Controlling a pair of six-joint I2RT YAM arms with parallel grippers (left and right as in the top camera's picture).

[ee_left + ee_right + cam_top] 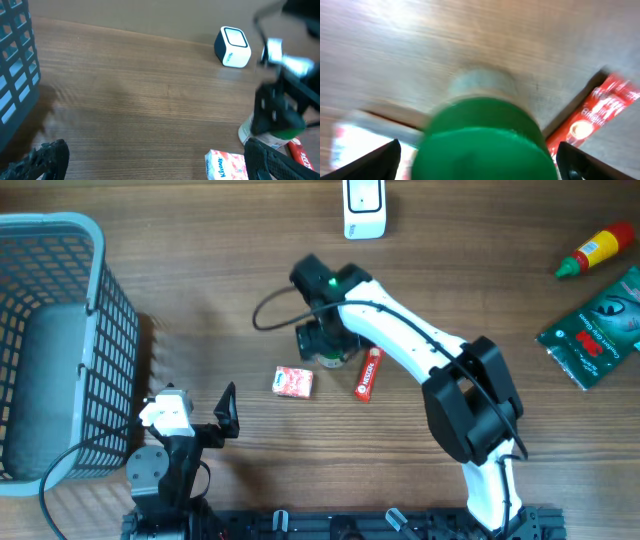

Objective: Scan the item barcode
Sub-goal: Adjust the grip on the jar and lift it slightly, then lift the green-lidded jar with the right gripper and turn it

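Note:
A white jar with a green lid (480,142) stands upright on the table, and my right gripper (479,162) hangs right over it. That gripper is open, a finger on each side of the lid with a gap to both. From overhead, the right gripper (328,340) hides most of the jar (331,359). The white barcode scanner (363,208) sits at the far edge and also shows in the left wrist view (232,46). My left gripper (160,167) is open and holds nothing, above the table at the near left (200,415).
A Kleenex tissue packet (293,382) lies left of the jar and a red sachet (369,373) right of it. A grey plastic basket (115,310) fills the left side. A ketchup bottle (596,250) and a green packet (595,330) lie far right.

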